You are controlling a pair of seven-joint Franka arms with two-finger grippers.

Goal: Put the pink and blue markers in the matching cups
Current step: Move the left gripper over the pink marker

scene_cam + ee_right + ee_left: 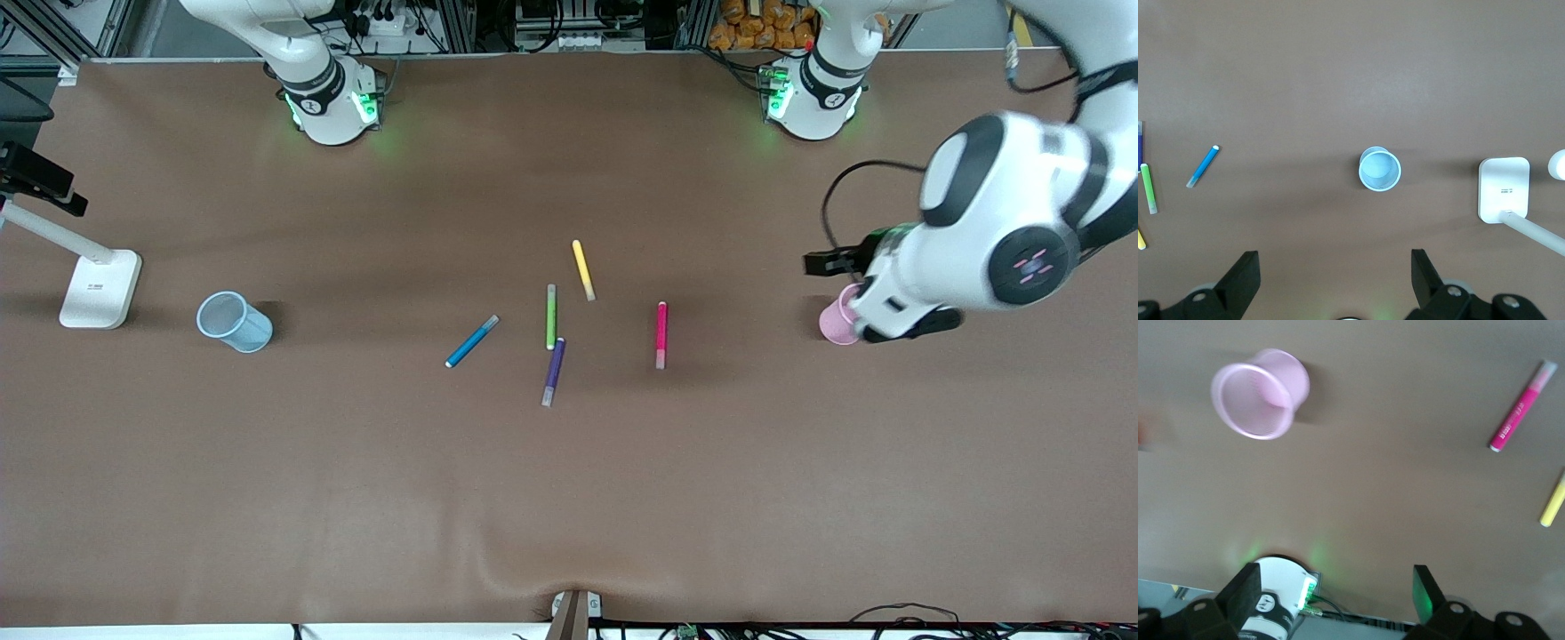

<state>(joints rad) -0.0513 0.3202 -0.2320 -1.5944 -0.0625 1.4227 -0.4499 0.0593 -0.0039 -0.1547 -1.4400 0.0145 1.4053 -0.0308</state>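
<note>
1. Fingers of the left gripper (1335, 597) stand spread and empty over the pink cup (837, 320).
2. Nearest that gripper, the pink marker (661, 334) lies flat toward table centre, its long axis running toward the front camera.
3. Right gripper (1335, 277), likewise spread, waits high above the blue cup (234, 322), with the blue marker (471, 341) lying diagonally near it.

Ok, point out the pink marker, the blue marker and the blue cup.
pink marker (661, 331), front view, middle of its barrel.
blue marker (468, 344), front view, middle of its barrel.
blue cup (1379, 169), right wrist view, inside its bottom.
</note>
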